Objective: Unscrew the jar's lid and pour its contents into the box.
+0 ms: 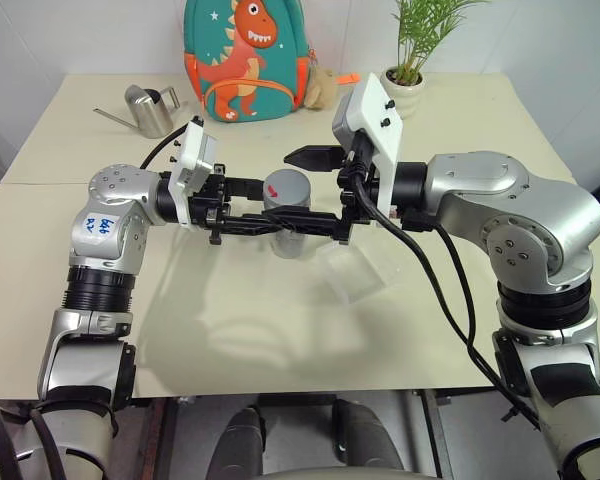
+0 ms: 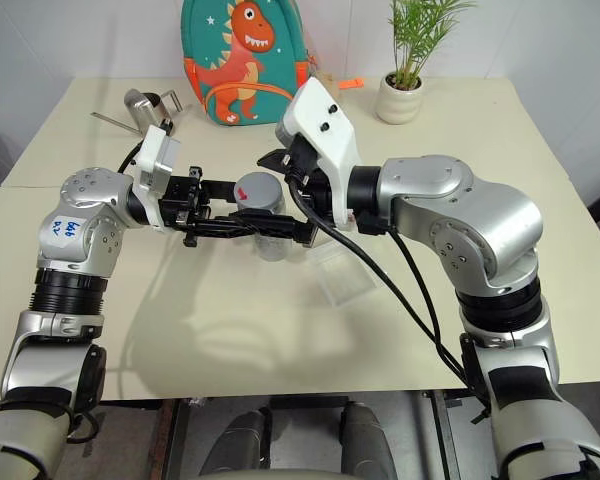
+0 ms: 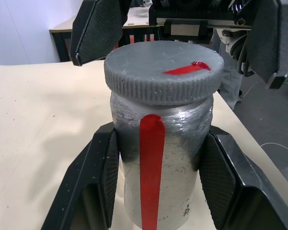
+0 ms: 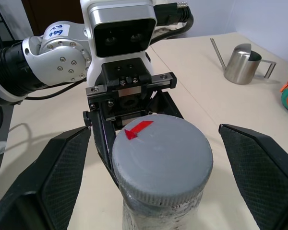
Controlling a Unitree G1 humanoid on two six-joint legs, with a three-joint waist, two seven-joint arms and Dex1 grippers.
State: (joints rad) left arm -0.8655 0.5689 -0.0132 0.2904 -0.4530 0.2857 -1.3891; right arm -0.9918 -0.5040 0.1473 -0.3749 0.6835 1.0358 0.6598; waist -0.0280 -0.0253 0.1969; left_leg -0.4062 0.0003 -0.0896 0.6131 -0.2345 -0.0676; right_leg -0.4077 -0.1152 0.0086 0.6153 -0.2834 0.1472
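My left gripper [image 3: 158,191] is shut on the silver body of the jar [image 3: 158,158], holding it upright above the table. A red stripe runs down the jar's side. The grey ribbed lid [image 4: 162,160], marked with a red arrow, sits on top of the jar [image 1: 290,238]. My right gripper [image 4: 162,177] is open, with its fingers [image 4: 62,184] standing wide on either side of the lid and apart from it. The contents are hidden inside the jar. The clear box [image 1: 365,270] lies on the table just below and to the right of the jar.
At the back of the cream table [image 1: 280,340] stand a steel watering can [image 1: 150,108], a green dinosaur backpack [image 1: 245,60] and a potted plant [image 1: 405,88]. The table's front edge is near my body.
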